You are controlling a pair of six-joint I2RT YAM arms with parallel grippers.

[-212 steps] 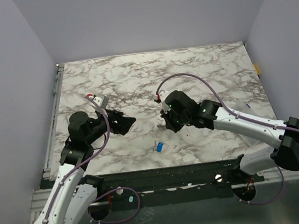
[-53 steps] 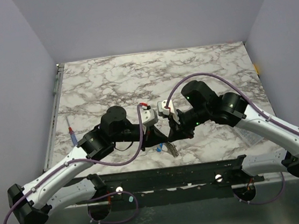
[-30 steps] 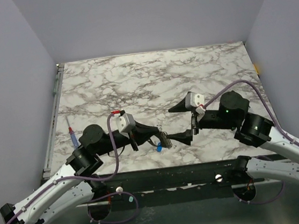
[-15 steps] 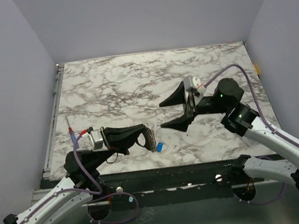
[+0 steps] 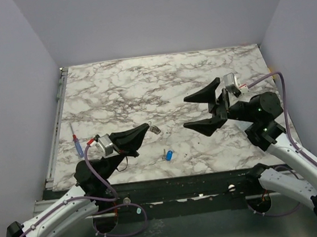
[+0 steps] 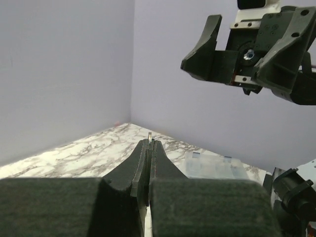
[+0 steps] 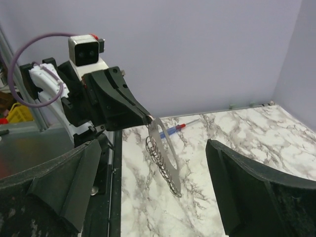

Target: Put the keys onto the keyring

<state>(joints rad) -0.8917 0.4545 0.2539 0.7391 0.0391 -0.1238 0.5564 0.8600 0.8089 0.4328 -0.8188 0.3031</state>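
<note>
My left gripper (image 5: pixel 147 127) is shut on the keyring (image 7: pixel 150 119), held above the near middle of the marble table (image 5: pixel 143 86). A coiled chain (image 7: pixel 165 160) and a flat silvery piece hang from the ring; I cannot tell whether that piece is a key. In the left wrist view only a sliver of ring (image 6: pixel 149 135) shows above the closed fingertips. A blue-headed key (image 5: pixel 168 155) lies on the marble, below and right of the left gripper. My right gripper (image 5: pixel 186 113) stands wide open, facing the keyring from the right, empty and apart from it.
A blue-and-red-handled screwdriver (image 5: pixel 77 145) lies near the table's left edge. A clear flat plastic piece (image 6: pixel 212 165) rests on the marble to the right. Purple walls close in the table at the back and sides. A black rail (image 5: pixel 177 185) runs along the near edge.
My left gripper has risen a little and now holds the keyring. The right gripper has pulled back to the right and stands open. The blue-headed key has not moved.
</note>
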